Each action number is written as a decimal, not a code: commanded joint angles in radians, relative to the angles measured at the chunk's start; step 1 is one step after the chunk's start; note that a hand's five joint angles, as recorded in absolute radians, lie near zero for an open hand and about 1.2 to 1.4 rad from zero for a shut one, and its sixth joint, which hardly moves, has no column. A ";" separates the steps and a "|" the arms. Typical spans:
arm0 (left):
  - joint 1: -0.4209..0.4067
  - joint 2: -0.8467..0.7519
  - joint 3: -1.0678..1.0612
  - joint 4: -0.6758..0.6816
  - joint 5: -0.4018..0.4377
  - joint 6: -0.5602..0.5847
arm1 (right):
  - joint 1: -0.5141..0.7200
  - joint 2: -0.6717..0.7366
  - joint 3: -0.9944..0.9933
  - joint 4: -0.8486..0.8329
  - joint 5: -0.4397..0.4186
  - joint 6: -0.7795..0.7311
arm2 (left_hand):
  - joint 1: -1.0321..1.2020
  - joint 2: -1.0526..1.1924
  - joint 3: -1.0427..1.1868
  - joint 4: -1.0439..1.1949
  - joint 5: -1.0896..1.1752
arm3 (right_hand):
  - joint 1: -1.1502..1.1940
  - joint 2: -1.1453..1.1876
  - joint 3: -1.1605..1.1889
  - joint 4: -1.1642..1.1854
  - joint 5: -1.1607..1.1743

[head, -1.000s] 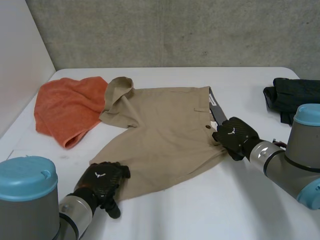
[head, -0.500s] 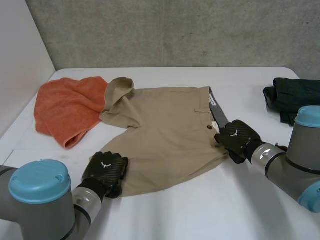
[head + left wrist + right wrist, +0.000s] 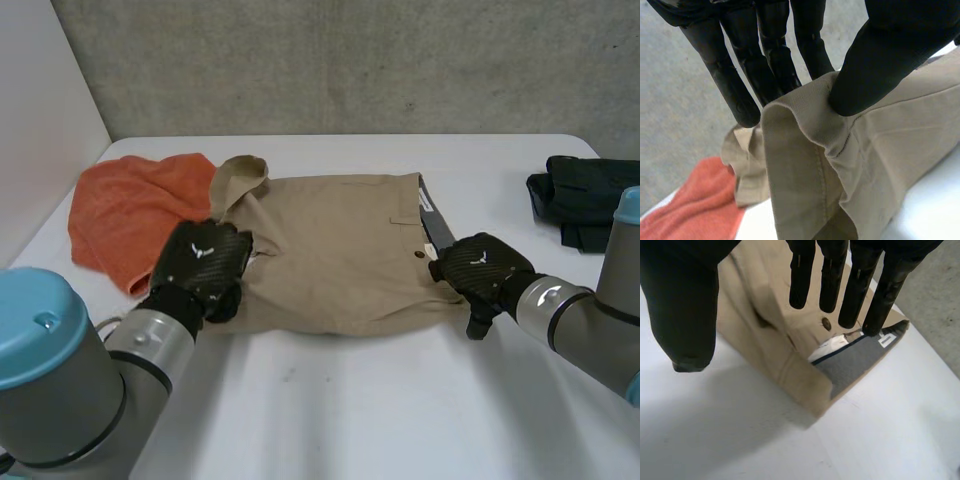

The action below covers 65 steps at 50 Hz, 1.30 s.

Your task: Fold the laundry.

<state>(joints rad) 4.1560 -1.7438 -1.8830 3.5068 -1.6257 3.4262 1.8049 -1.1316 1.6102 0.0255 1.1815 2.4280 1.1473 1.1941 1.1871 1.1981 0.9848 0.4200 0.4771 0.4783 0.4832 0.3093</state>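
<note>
We see the left hand [image 3: 203, 262] pinching the hem of the tan cotton shorts [image 3: 340, 255], now hauled from the near edge of the white table [image 3: 400, 410] up beside the crumpled orange towel [image 3: 125, 215]; right hand [image 3: 478, 268] straight-fingered at the waistband.

I observed bright, even light on the white table [image 3: 380, 400]; the shorts [image 3: 340, 250] cast a narrow soft shadow at their near edge.

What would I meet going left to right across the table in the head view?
orange towel → left hand, pinching the shorts' hem → tan shorts → right hand, open at the waistband → dark clothes
</note>
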 commanded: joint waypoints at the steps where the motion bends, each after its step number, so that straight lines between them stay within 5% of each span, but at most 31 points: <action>1: 0.001 0.003 0.039 -0.029 0.004 -0.001 | 0.001 -0.004 -0.019 0.034 -0.031 -0.003 | 0.249 0.202 0.209 0.198 0.237 | 0.006 -0.052 -0.053 -0.058 -0.058; 12: 0.001 0.004 0.055 -0.035 0.004 -0.001 | 0.011 0.088 -0.056 -0.076 -0.037 0.003 | 0.249 0.202 0.209 0.198 0.237 | 0.099 0.042 0.041 0.036 0.035; 16: 0.000 0.010 0.050 -0.048 0.003 -0.001 | 0.013 0.125 -0.078 -0.124 -0.034 0.000 | 0.249 0.202 0.209 0.198 0.237 | 0.325 0.268 0.267 0.262 0.261; 20: 0.000 0.039 0.047 -0.075 0.003 -0.002 | 0.013 0.170 -0.121 -0.118 -0.019 0.003 | 0.249 0.202 0.209 0.198 0.237 | 0.975 0.918 0.917 0.912 0.911; 28: -0.008 0.093 0.027 -0.195 0.004 -0.001 | -0.001 0.035 -0.076 -0.072 0.026 -0.009 | 0.249 0.202 0.209 0.198 0.237 | 0.976 0.919 0.918 0.913 0.912; 42: -0.051 0.119 -0.053 -0.600 0.093 0.021 | -0.167 -0.319 0.114 0.596 0.043 -0.401 | 0.249 0.202 0.209 0.198 0.237 | 0.976 0.919 0.918 0.913 0.912; 56: -0.045 -0.009 0.014 -0.325 0.102 0.022 | -0.138 -0.212 0.139 0.358 0.055 -0.268 | 0.241 0.194 0.201 0.190 0.229 | 0.976 0.919 0.918 0.913 0.912; 57: -0.045 -0.026 0.024 -0.313 0.102 0.024 | -0.128 -0.198 0.139 0.355 0.055 -0.264 | 0.075 0.028 0.035 0.024 0.063 | 0.976 0.919 0.918 0.913 0.912; 58: -0.045 -0.055 0.050 -0.299 0.101 0.025 | -0.119 -0.186 0.140 0.353 0.053 -0.260 | -0.412 -0.459 -0.452 -0.463 -0.424 | 0.976 0.919 0.918 0.913 0.912; 60: -0.046 -0.077 0.077 -0.299 0.095 0.030 | -0.116 -0.186 0.146 0.352 0.052 -0.259 | -0.751 -0.797 -0.790 -0.801 -0.763 | 0.976 0.919 0.918 0.913 0.912; 65: -0.045 -0.094 0.169 -0.276 0.099 0.033 | -0.118 -0.186 0.168 0.349 0.050 -0.257 | -0.775 -0.822 -0.815 -0.826 -0.787 | 0.976 0.919 0.918 0.913 0.912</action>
<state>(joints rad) 4.1104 -1.7905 -1.8206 3.1983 -1.5275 3.4542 1.6811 -1.3288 1.7579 0.3739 1.2339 2.1699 0.4017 0.4843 0.5014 0.4956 0.3142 0.9851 1.1798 1.1945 1.1905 0.9935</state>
